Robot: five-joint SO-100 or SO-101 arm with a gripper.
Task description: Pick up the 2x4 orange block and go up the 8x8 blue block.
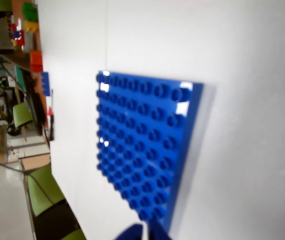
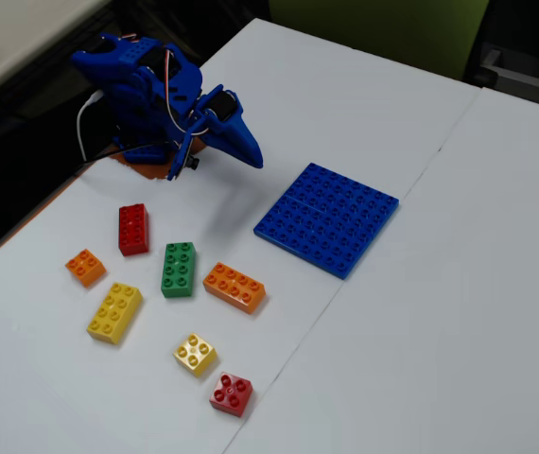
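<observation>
The 2x4 orange block (image 2: 234, 287) lies flat on the white table, just right of a green brick, below and left of the 8x8 blue block (image 2: 327, 218). The blue baseplate lies flat mid-table and fills the middle of the wrist view (image 1: 142, 140). My blue gripper (image 2: 253, 156) hangs from the folded arm at the upper left, above the table, left of the baseplate and well away from the orange block. Its fingers look closed and empty. Only the blurred tips of the gripper (image 1: 146, 232) show at the bottom edge of the wrist view.
Loose bricks lie left of the orange block: a green 2x4 (image 2: 179, 270), a red 2x4 (image 2: 133, 229), a small orange 2x2 (image 2: 86, 267), a yellow 2x4 (image 2: 115, 312), a yellow 2x2 (image 2: 196, 355) and a red 2x2 (image 2: 231, 394). The table's left edge runs close by the arm base.
</observation>
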